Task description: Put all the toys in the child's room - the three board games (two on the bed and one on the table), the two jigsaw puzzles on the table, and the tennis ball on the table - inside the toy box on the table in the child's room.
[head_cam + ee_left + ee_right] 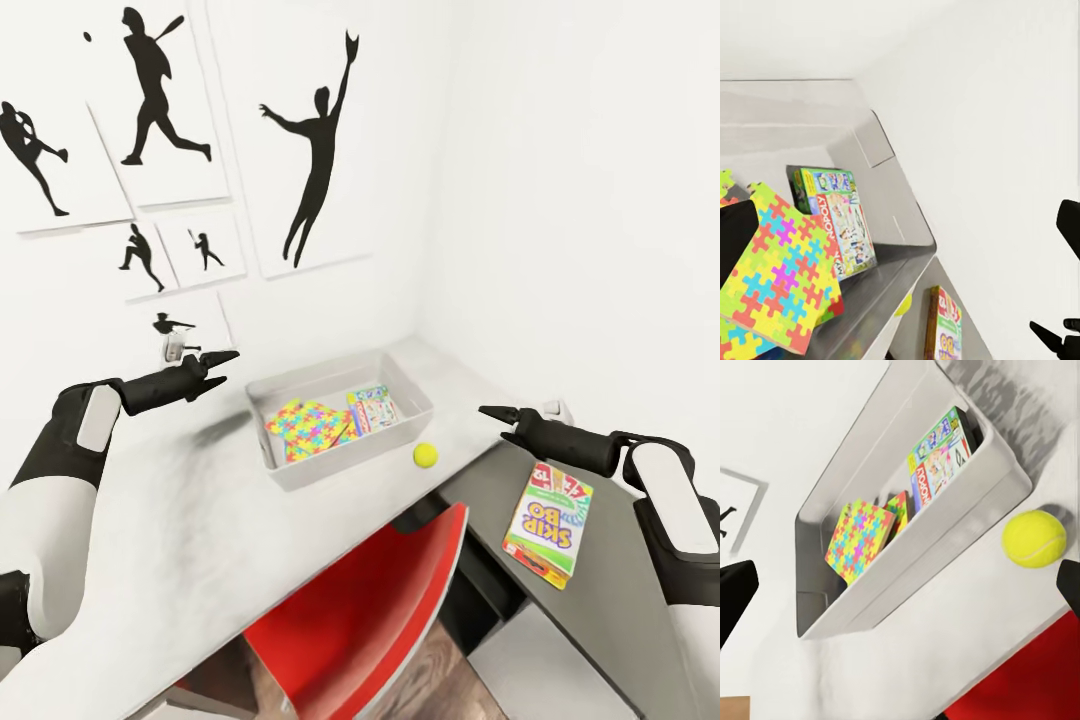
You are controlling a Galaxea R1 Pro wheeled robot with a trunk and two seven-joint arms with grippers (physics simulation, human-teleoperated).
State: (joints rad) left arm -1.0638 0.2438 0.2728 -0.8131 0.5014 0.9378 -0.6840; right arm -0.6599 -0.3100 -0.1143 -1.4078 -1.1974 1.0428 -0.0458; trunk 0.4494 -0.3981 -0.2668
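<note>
The light-grey toy box (300, 478) stands on the pale table (190, 540) by the wall. Inside it lie the bright jigsaw puzzles (305, 430) and a pale green board game (372, 410). The tennis ball (425, 455) rests on the table just outside the box's front right corner. A white-red-yellow board game (548, 520) lies on the lower dark cabinet (610, 610). My left gripper (228, 366) hovers open left of the box. Right of the ball, my right gripper (495, 420) is open and empty. The right wrist view looks at the ball (1033, 538) and the box wall (915, 562).
A red chair (370, 610) is pushed under the table's front edge, below the box and ball. White walls with black baseball silhouettes close the corner behind the box. The dark cabinet adjoins the table at the right, lower than it.
</note>
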